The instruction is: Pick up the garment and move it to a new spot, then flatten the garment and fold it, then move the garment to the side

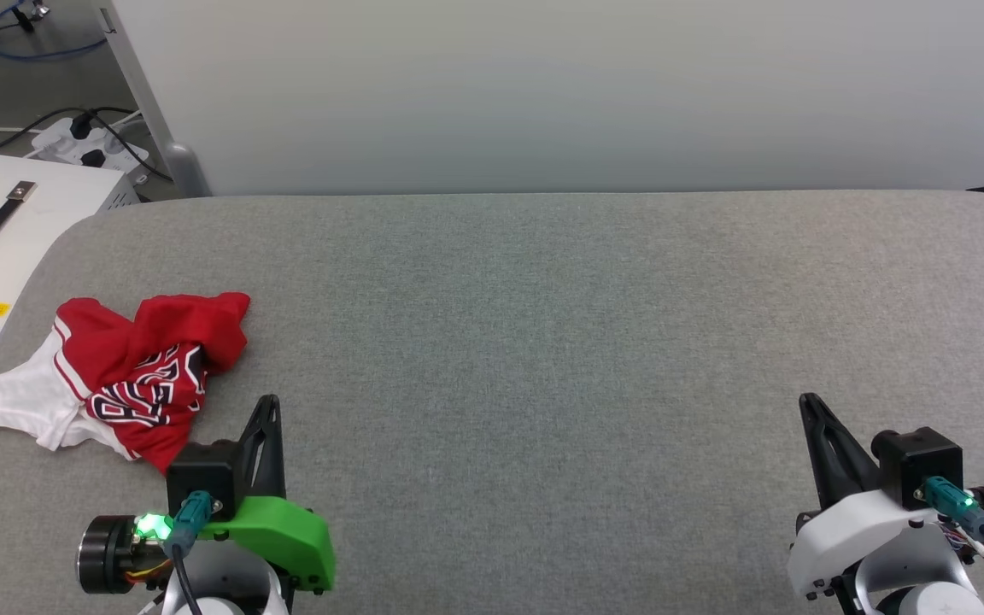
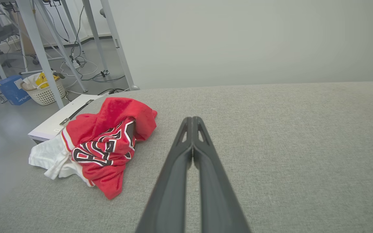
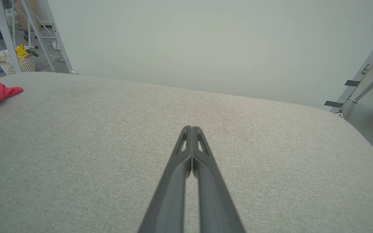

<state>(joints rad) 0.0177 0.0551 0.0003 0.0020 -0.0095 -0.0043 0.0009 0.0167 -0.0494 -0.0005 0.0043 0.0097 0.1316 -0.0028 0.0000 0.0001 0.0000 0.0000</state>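
Though heaped and crumpled, red-and-white garment (image 1: 159, 337), black lettering (image 1: 146, 395) partly visible.

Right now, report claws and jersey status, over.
Left claw shut, empty, just short of garment, crumpled near table left edge. Right claw shut, empty, well away. Nothing in the way.

grey padded table (image 1: 543, 342) | white case (image 1: 48, 213) beside it | power strip (image 1: 86, 141) | basket (image 2: 44, 94)

The garment (image 2: 106, 147) bears black, white-edged lettering, too crumpled to read; nothing else is legible.
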